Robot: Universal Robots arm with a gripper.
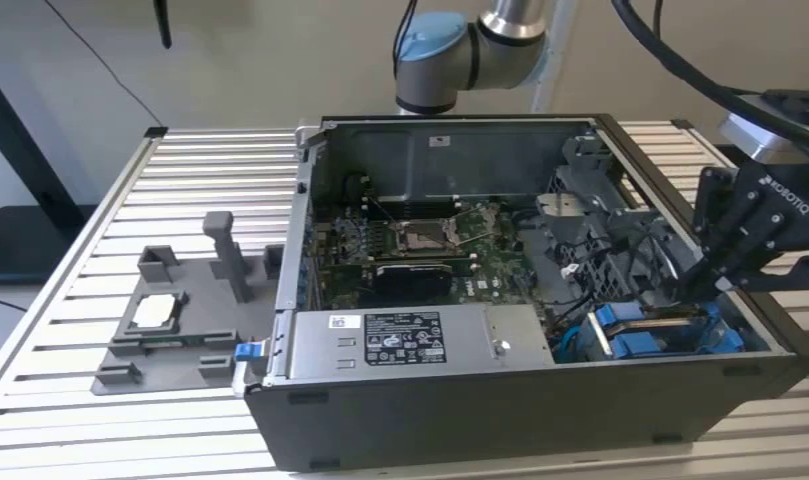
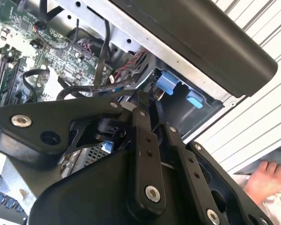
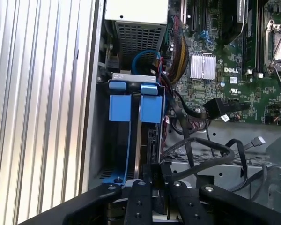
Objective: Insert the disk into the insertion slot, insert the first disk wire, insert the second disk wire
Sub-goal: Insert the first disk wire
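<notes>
End effector [image 3: 154, 171] narrow, contents unclear, at insertion slot [image 3: 120, 108]; black cables [image 3: 196, 144] crowd alongside

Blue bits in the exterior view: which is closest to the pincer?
The blue rails right beside the pincer. The small blue clip is far off, by the tray.

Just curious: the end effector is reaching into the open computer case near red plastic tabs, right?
Almost. The plastic tabs are blue, not red, as the first wrist view shows; the end effector does reach into the open computer case near them.
</notes>
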